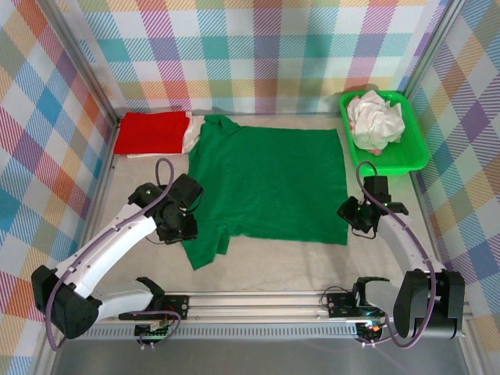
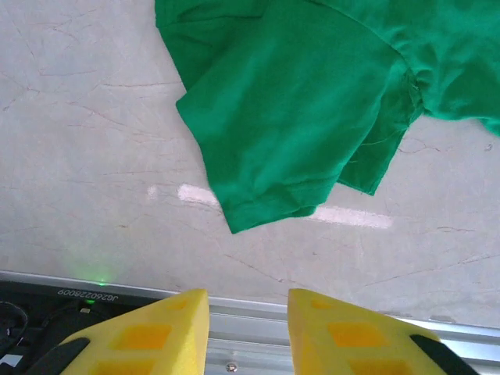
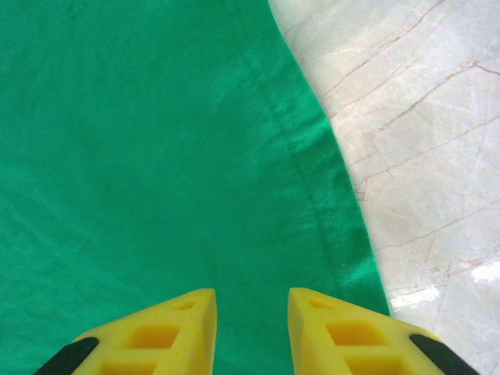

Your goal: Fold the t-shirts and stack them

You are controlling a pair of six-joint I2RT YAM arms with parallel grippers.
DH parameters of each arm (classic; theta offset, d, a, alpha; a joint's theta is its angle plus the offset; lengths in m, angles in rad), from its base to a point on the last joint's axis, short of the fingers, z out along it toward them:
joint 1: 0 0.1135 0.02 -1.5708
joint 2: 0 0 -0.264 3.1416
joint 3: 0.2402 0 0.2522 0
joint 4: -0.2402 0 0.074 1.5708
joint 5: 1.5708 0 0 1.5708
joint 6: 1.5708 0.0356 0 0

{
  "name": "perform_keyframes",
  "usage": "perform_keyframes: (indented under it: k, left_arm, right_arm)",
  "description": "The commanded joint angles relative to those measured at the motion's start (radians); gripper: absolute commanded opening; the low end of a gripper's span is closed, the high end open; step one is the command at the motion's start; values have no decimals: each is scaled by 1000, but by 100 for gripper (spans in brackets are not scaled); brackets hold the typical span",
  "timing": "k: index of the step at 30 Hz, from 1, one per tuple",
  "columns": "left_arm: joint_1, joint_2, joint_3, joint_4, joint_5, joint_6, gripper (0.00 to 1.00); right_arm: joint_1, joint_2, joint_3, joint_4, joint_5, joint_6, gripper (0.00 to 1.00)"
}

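The dark green t-shirt point(image 1: 266, 180) is lying spread flat in the middle of the desk point(image 1: 266, 262), with its collar toward the left. Its left sleeve point(image 2: 289, 125) is lying folded and a little wrinkled on the near left side, partly on the pale marble surface.

The left end effector point(image 1: 173, 226) is hanging just beside this sleeve. In the left wrist view its yellow fingers point(image 2: 180, 332) are standing apart with a clear gap and are pinching nothing; only the desk edge and the metal rail point(image 1: 258, 301) are showing between them.

The right end effector point(image 1: 351, 212) is hovering at the near right corner of the green t-shirt. In the right wrist view its yellow fingers point(image 3: 344, 332) are also spread, and the green cloth is lying flat below them. The stitched hem point(image 3: 312, 156) is running along the right side, and the bare desk is showing beyond it. The cloth is not being gripped here.

At the back left, a red t-shirt point(image 1: 151, 131) is lying folded, and a white t-shirt point(image 1: 190, 134) is showing at its right edge, touching the green t-shirt's back sleeve. At the back right, a bright green tray point(image 1: 414, 152) is holding crumpled white t-shirts point(image 1: 375, 119), well apart from the red one.
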Motion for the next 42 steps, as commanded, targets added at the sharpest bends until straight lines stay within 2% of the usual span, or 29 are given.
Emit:
perform_keyframes:
  k: [1,4,9,13,15,17,20,23,26,28,31,35,37,42]
  left_arm:
    - [42,-30,-91,86,2,-4,33]
    - [102,4,-185,288,30,55,31]
    - [147,150,-152,564,-18,142,27]
    - [160,335,-81,596,51,181,18]
    - [161,348,-121,637,53,177,19]
    - [174,343,-171,685,47,165,25]
    - [211,365,-188,665,101,146,20]
    - [212,275,-212,555,117,104,22]
    - [199,107,-238,405,113,17,27]
    - [193,-38,-284,312,99,-70,35]
    - [190,-196,-396,268,132,-171,41]
    - [146,-226,-520,352,200,-260,43]
    - [109,-211,-531,376,194,-284,44]
    - [84,-158,-544,428,213,-286,44]
  right_arm:
    - [4,28,27,31,-21,-29,30]
    - [23,94,42,72,-69,-76,29]
    - [198,296,191,4,78,-153,24]
    - [248,456,283,-21,50,-118,24]
    - [255,503,293,-12,54,-100,25]
    - [255,540,288,22,56,-78,25]
    - [255,593,311,26,35,-59,24]
    - [255,575,318,30,21,-50,25]
    - [255,543,318,24,36,-59,25]
    - [255,529,319,19,39,-75,25]
    - [255,495,307,22,40,-87,25]
    - [255,431,263,69,57,-100,28]
    - [255,408,259,72,67,-107,29]
    - [255,377,251,91,78,-105,32]
